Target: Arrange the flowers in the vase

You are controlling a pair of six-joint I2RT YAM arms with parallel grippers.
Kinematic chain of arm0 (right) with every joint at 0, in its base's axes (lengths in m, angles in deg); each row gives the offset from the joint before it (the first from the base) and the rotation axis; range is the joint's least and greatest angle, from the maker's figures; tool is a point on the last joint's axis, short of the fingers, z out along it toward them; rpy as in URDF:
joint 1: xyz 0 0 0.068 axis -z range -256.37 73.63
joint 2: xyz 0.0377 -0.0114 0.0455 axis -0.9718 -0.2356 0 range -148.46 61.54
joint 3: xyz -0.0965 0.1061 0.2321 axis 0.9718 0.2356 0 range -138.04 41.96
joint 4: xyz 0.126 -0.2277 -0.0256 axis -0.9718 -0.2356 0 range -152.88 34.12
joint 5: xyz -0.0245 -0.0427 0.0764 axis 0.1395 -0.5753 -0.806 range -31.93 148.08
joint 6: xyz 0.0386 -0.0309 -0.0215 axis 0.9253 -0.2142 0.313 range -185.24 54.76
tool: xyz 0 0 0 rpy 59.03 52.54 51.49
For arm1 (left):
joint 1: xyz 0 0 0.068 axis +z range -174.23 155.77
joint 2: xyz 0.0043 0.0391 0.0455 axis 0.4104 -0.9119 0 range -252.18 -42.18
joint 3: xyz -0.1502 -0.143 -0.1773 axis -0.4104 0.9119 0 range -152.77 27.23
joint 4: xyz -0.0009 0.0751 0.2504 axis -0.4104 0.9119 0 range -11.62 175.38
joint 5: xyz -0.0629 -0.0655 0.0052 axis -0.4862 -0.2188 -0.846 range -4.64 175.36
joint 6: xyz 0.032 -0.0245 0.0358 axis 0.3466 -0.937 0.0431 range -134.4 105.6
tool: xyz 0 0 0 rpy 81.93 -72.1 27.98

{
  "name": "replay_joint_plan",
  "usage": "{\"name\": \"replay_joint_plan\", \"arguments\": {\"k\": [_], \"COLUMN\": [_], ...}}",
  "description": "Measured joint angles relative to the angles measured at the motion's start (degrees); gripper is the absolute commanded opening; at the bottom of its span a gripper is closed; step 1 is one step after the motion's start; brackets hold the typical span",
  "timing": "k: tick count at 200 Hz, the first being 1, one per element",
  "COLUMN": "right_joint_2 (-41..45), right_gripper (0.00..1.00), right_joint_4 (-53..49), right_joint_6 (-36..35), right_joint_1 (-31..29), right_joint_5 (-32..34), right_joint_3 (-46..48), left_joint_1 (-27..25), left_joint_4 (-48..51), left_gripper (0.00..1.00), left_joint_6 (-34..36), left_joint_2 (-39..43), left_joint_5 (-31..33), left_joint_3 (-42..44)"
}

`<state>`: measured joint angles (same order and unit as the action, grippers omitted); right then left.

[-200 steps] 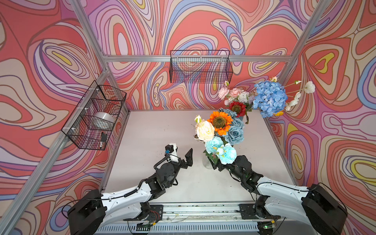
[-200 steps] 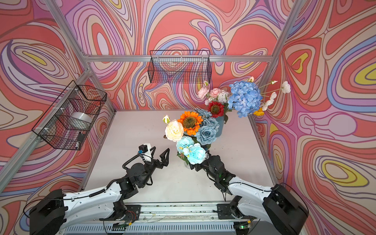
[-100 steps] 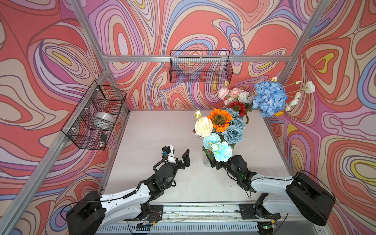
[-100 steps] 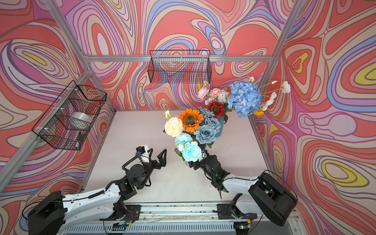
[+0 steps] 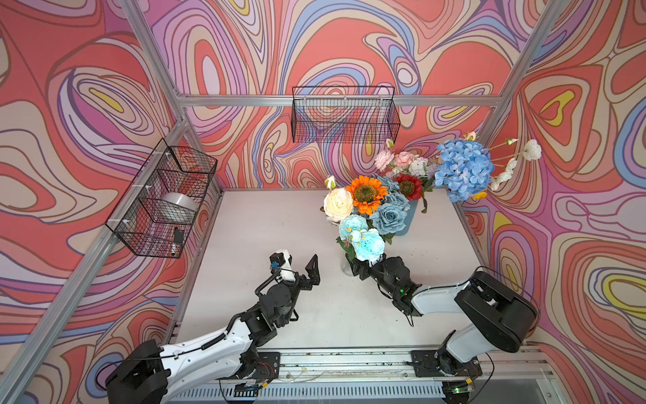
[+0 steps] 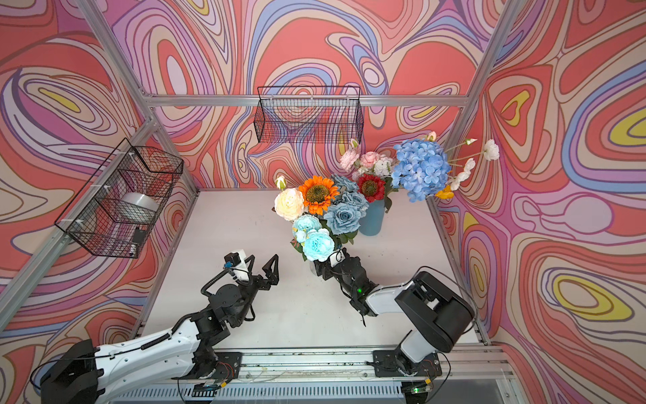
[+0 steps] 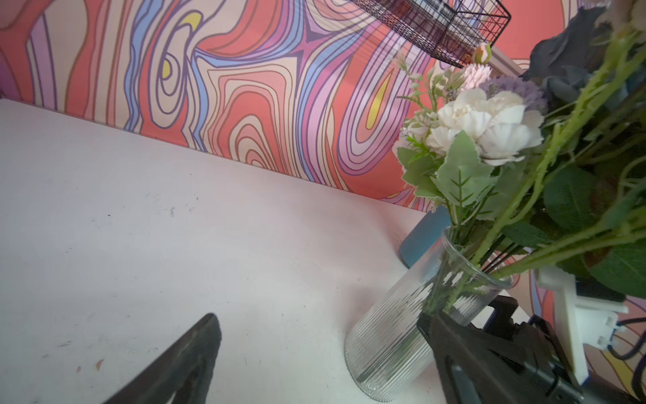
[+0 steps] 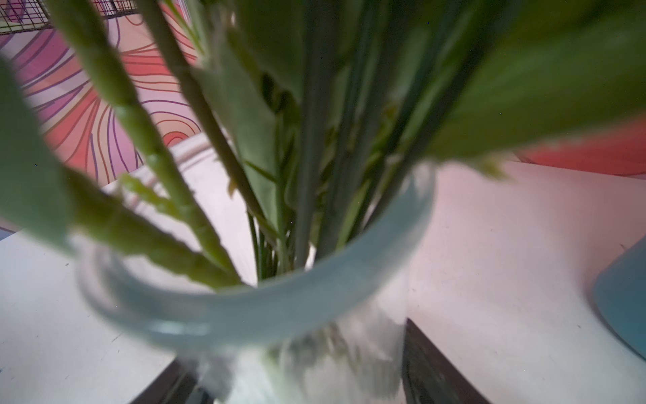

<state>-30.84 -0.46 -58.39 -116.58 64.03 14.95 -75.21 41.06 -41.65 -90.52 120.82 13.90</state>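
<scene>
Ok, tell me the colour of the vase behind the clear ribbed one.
The rear vase is solid blue; a top view shows it best.

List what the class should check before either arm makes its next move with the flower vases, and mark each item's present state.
1. The left gripper is open, empty and apart from the glass vase: ok.
2. The right gripper has its jaws either side of the glass vase: ok.
3. The right gripper's hold is firm: cannot tell.
4. The stems sit inside the glass vase: ok.
5. The glass vase stands apart from the blue vase: ok.
</scene>
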Motion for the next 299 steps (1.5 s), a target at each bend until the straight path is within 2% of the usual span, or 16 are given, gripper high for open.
{"name": "replay_joint_plan", "arguments": {"k": [34,56,95,117,147,193,218,253,273,299], "right_joint_2": [-6.5,-9.4,-9.3,-4.2,7.1,21.5,25.0,26.5,24.6,17.8], "right_gripper": [0.77,0.83,0.92,0.93,0.96,0.98,0.98,0.98,0.98,0.98], "right_joint_4": [2.1,2.8,0.5,-1.8,-9.4,-31.3,-39.3,-41.6,-39.2,-36.6], "right_joint_6": [0.0,0.5,1.8,2.9,5.1,6.7,6.5,4.2,1.9,-1.3], "right_joint_1": [0.0,0.0,0.0,-0.1,-0.1,0.6,4.9,13.3,17.7,23.1], "right_joint_5": [-0.7,-1.4,-2.5,-2.8,-1.4,9.2,12.9,15.4,15.7,14.8], "right_joint_3": [-5.6,-8.5,-8.3,-4.4,1.0,-0.3,-2.0,-2.2,-2.2,-3.4], "left_joint_1": [4.3,7.1,13.9,18.5,24.0,29.0,30.9,34.2,36.3,39.1], "left_joint_4": [5.5,9.7,17.2,20.4,23.1,23.9,23.8,23.3,22.9,21.2], "left_gripper": [0.98,0.99,1.00,1.00,1.00,1.00,1.00,1.00,1.00,1.00], "left_joint_6": [-0.5,-1.1,-3.1,-4.0,-3.7,1.3,4.3,8.1,10.1,13.0], "left_joint_2": [5.9,9.2,13.0,12.6,8.6,0.2,-3.5,-6.2,-7.0,-9.5], "left_joint_5": [0.9,0.8,-0.4,-2.4,-5.9,-8.5,-8.8,-7.6,-5.5,-3.8], "left_joint_3": [1.6,2.4,2.7,2.5,0.4,-6.8,-9.5,-10.3,-10.3,-10.3]}}
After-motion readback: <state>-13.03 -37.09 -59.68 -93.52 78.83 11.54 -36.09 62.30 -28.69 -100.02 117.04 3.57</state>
